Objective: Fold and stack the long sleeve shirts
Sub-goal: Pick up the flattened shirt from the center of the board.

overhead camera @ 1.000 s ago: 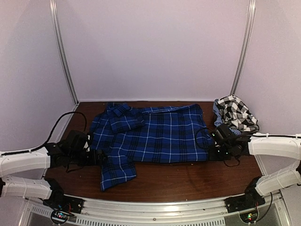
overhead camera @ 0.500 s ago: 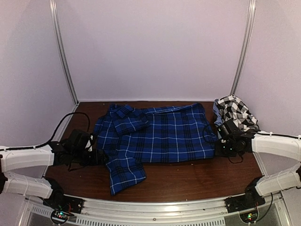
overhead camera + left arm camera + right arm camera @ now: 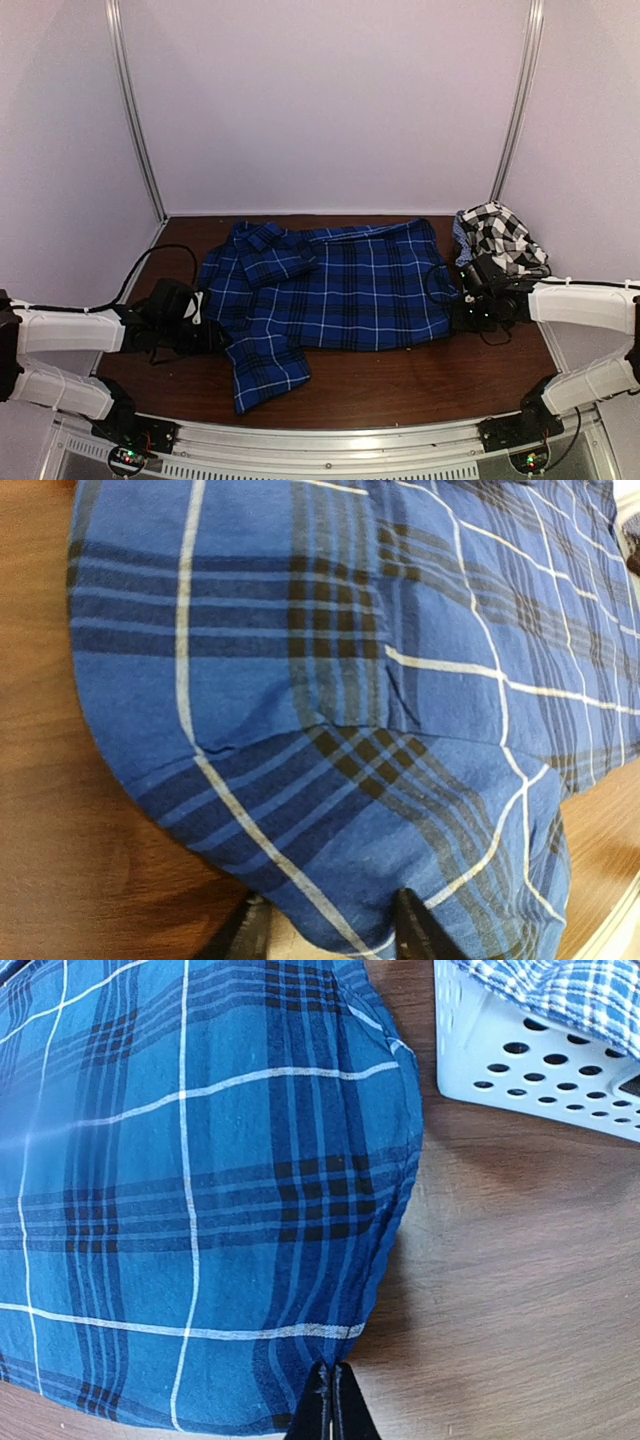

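Blue plaid shirt [image 3: 330,290] lies between the hands: right hand [image 3: 329,1370] pinches its hem, left hand [image 3: 328,902] spread astride its edge.

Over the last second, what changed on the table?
The blue plaid shirt slid to the right, its near sleeve with it, drawn by the right hand, shut on its edge throughout. The left hand followed it rightward and now straddles the opposite edge; whether it grips is unclear. The checked shirt and basket stayed put.
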